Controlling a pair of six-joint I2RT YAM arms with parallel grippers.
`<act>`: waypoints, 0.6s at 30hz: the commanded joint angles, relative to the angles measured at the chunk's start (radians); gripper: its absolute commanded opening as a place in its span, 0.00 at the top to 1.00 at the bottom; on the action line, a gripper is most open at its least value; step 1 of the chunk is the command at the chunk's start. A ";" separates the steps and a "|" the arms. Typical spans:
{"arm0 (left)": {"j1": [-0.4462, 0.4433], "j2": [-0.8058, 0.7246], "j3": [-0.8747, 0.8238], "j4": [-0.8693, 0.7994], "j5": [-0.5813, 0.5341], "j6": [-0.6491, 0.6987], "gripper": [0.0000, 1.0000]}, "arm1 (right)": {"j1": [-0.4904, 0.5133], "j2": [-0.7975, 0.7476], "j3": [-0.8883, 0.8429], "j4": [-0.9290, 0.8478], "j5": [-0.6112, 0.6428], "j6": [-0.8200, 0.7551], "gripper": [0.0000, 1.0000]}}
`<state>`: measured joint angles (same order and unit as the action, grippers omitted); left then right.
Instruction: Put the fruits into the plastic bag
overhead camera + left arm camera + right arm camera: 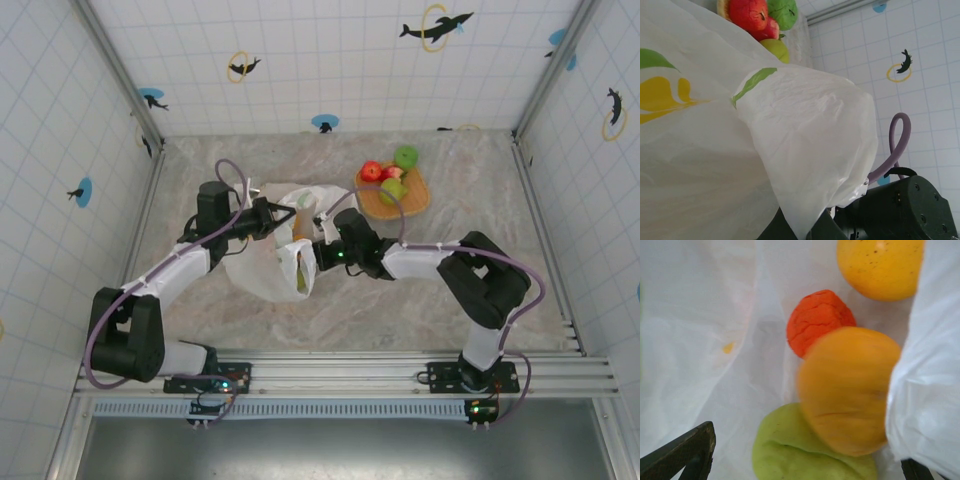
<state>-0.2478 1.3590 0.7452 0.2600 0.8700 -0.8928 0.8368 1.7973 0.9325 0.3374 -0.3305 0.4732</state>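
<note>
Left gripper sits at the far rim of the plastic bag, jaws apparently pinched on the film and holding the mouth up; the left wrist view shows crinkled bag close against the lens. The bag lies mid-table between the two arms, with its opening turned right, toward the tray.

Right gripper is at the bag mouth, pointing left into it. In the right wrist view its fingers stand wide apart at the frame's bottom corners, gripping nothing. Bagged fruits lie ahead of it: a smooth orange closest, a green pear under it, a rough red-orange fruit and a yellow-orange one beyond.

The other fruits are on the tray, right of and beyond the right gripper: red apple, green apple, pale green fruit.

Key relation: those fruits lie behind the right gripper's pointing direction, well apart from the left arm. The right arm is nearer, so it likely backs out and swings right for the next pick.
</note>
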 commanded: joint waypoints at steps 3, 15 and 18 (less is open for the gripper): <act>0.003 -0.039 0.036 0.024 0.022 -0.003 1.00 | -0.015 -0.125 -0.050 -0.032 0.010 -0.082 0.08; 0.003 -0.008 0.053 -0.051 -0.050 0.034 1.00 | -0.065 -0.299 -0.210 -0.046 -0.062 -0.126 0.17; 0.004 0.000 0.064 -0.096 -0.088 0.056 1.00 | -0.090 -0.380 -0.256 -0.097 -0.028 -0.165 0.17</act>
<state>-0.2478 1.3468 0.7692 0.2100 0.8219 -0.8787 0.7658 1.5017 0.7086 0.2745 -0.3813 0.3553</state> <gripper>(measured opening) 0.041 0.831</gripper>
